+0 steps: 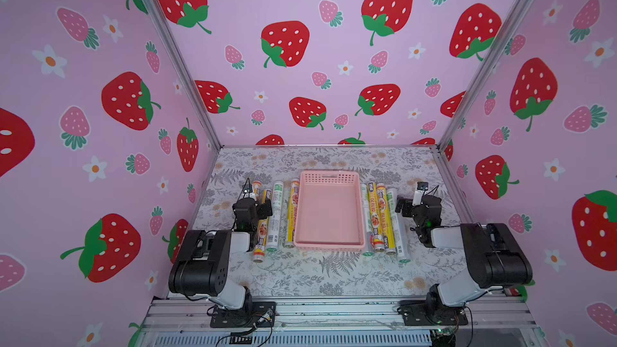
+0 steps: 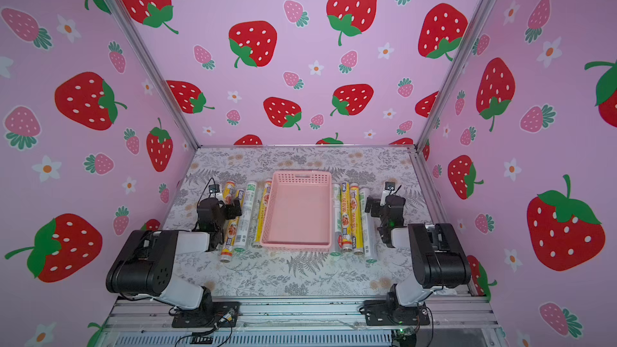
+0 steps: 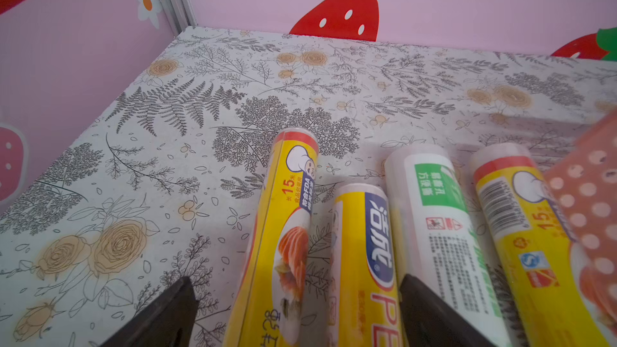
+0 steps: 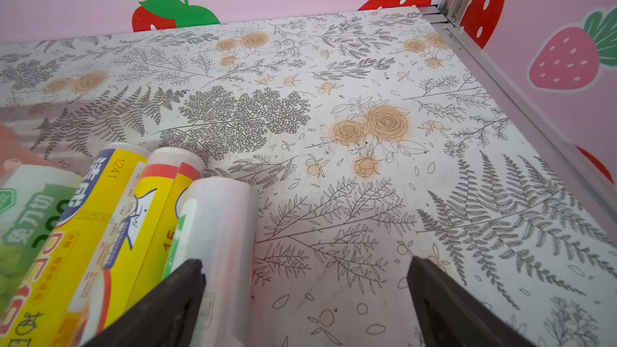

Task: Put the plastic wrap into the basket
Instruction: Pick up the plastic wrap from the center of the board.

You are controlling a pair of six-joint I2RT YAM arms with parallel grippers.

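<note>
floral tabletop [image 1: 334,275] bears yellow plastic wrap [image 3: 287,228] marked "15" and "fda".

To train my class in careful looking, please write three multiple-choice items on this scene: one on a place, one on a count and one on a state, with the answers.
1. Where does the basket stand?
A. To the left of all the rolls
B. Between two groups of rolls
C. On top of the rolls

2. How many rolls lie on the robot's right of the basket?
A. One
B. Six
C. Four

3. What is the basket's state?
A. Empty
B. Holding one roll
C. Upside down

Answers:
1 B: in both top views, rolls lie along both of its long sides.
2 C: two white-green and two yellow rolls lie side by side there.
3 A: only its bare pink floor shows inside.
</note>
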